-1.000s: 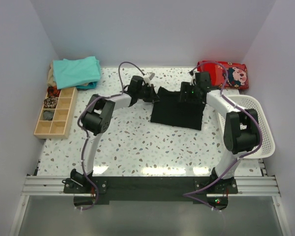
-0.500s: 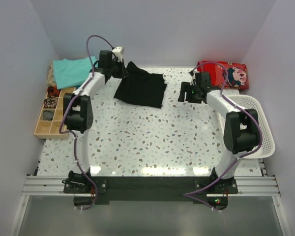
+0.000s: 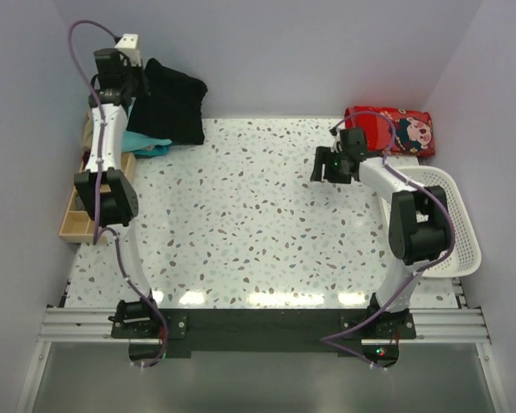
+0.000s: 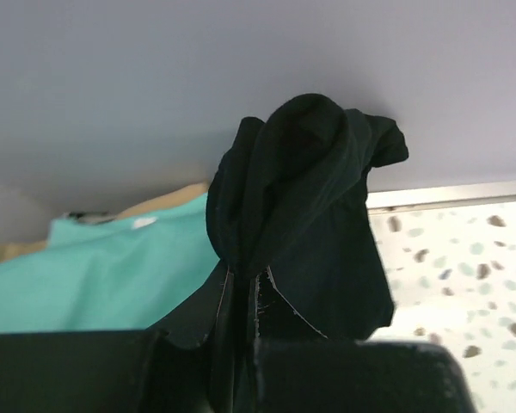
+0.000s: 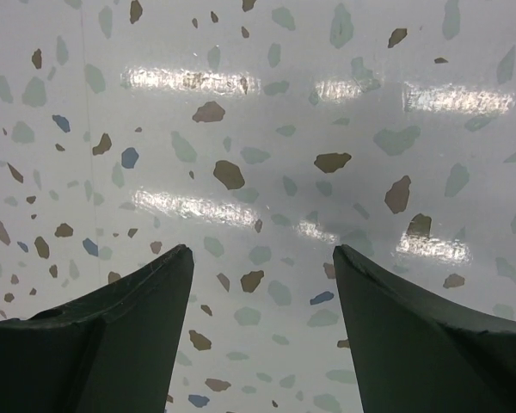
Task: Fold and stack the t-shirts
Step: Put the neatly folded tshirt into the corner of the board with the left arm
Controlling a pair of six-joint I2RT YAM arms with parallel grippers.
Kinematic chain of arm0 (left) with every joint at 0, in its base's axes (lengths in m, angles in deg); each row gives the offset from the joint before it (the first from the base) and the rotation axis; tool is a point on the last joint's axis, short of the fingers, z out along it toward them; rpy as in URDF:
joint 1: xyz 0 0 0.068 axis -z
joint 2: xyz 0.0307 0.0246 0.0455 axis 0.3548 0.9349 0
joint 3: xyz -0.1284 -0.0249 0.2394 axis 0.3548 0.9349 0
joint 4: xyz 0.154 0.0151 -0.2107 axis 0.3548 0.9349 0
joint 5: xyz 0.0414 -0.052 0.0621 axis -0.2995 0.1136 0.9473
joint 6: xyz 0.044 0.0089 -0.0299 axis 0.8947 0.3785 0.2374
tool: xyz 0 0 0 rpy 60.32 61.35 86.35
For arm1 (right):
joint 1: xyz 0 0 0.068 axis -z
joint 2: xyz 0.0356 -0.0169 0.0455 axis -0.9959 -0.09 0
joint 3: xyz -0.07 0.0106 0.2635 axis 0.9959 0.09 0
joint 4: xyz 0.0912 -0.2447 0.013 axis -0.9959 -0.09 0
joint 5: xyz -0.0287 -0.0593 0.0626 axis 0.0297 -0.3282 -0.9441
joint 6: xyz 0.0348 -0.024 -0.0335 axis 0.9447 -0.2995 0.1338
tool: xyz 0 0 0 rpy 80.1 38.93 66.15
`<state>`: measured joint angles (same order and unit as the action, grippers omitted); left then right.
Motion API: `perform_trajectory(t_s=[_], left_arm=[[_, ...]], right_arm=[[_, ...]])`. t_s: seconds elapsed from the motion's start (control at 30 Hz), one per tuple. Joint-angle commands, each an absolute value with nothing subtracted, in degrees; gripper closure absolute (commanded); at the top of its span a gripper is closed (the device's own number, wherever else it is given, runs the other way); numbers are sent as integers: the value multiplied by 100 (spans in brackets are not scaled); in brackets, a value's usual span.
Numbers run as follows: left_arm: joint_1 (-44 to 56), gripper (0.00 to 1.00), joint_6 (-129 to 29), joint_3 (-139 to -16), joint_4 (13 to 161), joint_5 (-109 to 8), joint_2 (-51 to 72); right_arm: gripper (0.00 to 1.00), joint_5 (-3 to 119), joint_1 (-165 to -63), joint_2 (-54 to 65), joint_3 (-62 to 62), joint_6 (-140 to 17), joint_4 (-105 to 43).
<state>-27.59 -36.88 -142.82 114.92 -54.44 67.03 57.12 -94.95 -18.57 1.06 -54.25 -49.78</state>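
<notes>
1. Top external view: shows the left fingers raised high at the far left corner, clenched on a bunched edge of the black t-shirt.
2. Finds that black t-shirt hanging clear of the tabletop, in front of the back wall, its lower edge over the folded teal t-shirts.
3. Left wrist view: confirms the clamp, with dark cloth pinched between the left fingers and bulging in folds above them.
4. Right wrist view: shows the right fingers released and spread wide, grasping nothing, only speckled tabletop between them.
5. Places the right fingers low at the far right, well apart from the black t-shirt, near a red pouch and a white basket.
6. Notes a wooden tray along the left edge, just beside the teal t-shirts.
</notes>
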Motion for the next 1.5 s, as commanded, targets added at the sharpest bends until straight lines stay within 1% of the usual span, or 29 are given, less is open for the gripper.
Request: perform_trajectory(t_s=[0.0,0.07,0.2,0.3,0.43,0.47,0.5,0.53,0.57,0.6,0.77,0.83,1.0,1.17,1.2,1.23,1.3,1.33,1.47], left_arm=[[-3465,100,-3510,-13876,11275,-5113,6096],[-3825,100,-3580,-13541,10960,-5148,5972],[-4266,100,-3624,-13672,10887,-5192,6216],[-4442,100,-3616,-13725,10686,-5035,6445],[-4565,100,-3677,-13935,10500,-5113,6788],[-4574,98,-3686,-13988,10553,-5165,6859],[-4574,60,-3703,-13971,10536,-5322,6903],[-4574,37,-3747,-13771,10475,-5402,6886],[-4574,23,-3773,-13630,10300,-5455,6842],[-4574,0,-3774,-13489,10229,-5551,6729],[-4530,0,-4142,-12654,9720,-5895,6131],[-4460,0,-4283,-12295,9587,-6036,5683],[-3714,0,-4248,-11634,9288,-5747,4690],[-2484,0,-4423,-10625,9095,-5280,3821],[-2291,0,-4476,-10170,9007,-5202,3662],[-1880,0,-4625,-9922,8954,-5175,3512],[-1474,0,-4714,-9204,8463,-5227,3090],[-1045,0,-4732,-9007,8331,-5140,2967],[-76,0,-4670,-8260,8330,-4780,2379]], right_arm=[[30,5437,-9486,-1992,-83,-5392,-4876],[30,5366,-9477,-2045,-75,-5366,-4832],[30,5295,-9477,-2080,-40,-5357,-4797],[30,5251,-9486,-2098,-22,-5366,-4814],[30,5199,-9477,-2115,-39,-5392,-4823],[30,5155,-9477,-2115,-40,-5401,-4840],[30,5137,-9486,-2133,-48,-5392,-4849],[30,5128,-9477,-2150,-57,-5401,-4858],[30,5120,-9477,-2150,-57,-5392,-4867],[30,5102,-9486,-2159,-66,-5410,-4876],[30,5041,-9486,-2177,-57,-5392,-4849],[30,5032,-9486,-2177,-22,-5340,-4797],[30,5049,-9477,-2089,48,-5322,-4762],[30,5111,-9477,-1809,127,-5322,-4806],[30,5128,-9477,-1747,162,-5296,-4797],[30,5181,-9477,-1685,197,-5278,-4788],[30,5251,-9477,-1475,329,-5252,-4735],[30,5278,-9486,-1395,373,-5243,-4735],[29,5471,-9486,-1017,680,-5226,-4683]])
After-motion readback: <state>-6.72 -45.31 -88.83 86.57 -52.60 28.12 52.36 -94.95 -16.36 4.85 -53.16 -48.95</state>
